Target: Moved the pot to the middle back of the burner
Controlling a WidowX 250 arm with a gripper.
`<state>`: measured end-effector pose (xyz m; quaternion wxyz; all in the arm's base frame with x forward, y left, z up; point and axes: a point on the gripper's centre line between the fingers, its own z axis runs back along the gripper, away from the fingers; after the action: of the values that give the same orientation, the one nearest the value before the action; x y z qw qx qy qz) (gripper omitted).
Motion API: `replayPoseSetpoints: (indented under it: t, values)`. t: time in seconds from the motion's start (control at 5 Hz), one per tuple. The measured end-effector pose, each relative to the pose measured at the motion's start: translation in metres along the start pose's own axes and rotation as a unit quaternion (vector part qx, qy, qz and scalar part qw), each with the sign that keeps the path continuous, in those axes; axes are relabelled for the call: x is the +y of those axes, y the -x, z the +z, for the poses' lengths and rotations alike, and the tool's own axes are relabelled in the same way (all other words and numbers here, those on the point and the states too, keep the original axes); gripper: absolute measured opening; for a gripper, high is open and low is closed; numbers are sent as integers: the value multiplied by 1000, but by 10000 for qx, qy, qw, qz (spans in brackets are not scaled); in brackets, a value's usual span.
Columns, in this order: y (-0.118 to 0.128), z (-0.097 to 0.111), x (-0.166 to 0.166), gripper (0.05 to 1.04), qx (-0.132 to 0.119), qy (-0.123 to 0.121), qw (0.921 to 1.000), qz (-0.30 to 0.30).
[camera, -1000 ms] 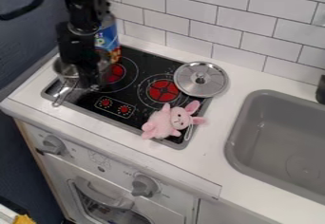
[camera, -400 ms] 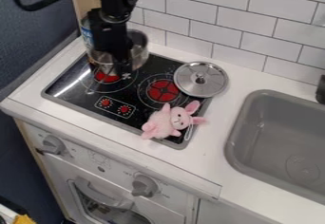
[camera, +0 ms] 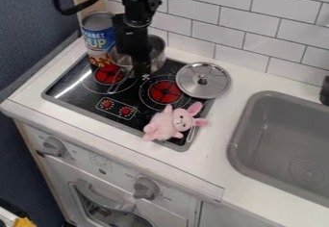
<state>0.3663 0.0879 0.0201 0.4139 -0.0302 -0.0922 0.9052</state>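
The pot [camera: 156, 54] moved rightward, partly behind the gripper [camera: 142, 74], whose jaws' opening and hold I cannot tell.

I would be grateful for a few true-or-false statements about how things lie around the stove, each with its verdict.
1. The pot is at the back of the stovetop. True.
2. The pink plush bunny lies inside the sink. False: it lies at the stovetop's front right corner.
3. The soup can stands left of the pot in the picture. True.
4. The metal lid covers the pot. False: it lies apart, at the stovetop's right edge.
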Motion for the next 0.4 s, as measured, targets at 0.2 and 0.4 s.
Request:
replayPoseSetpoints:
  t: [0.2,0.4]
  values:
    - [11,-7,-3,79,46,37,10000,-55]
    - [19,-15,-9,79,-34,33,10000,-81]
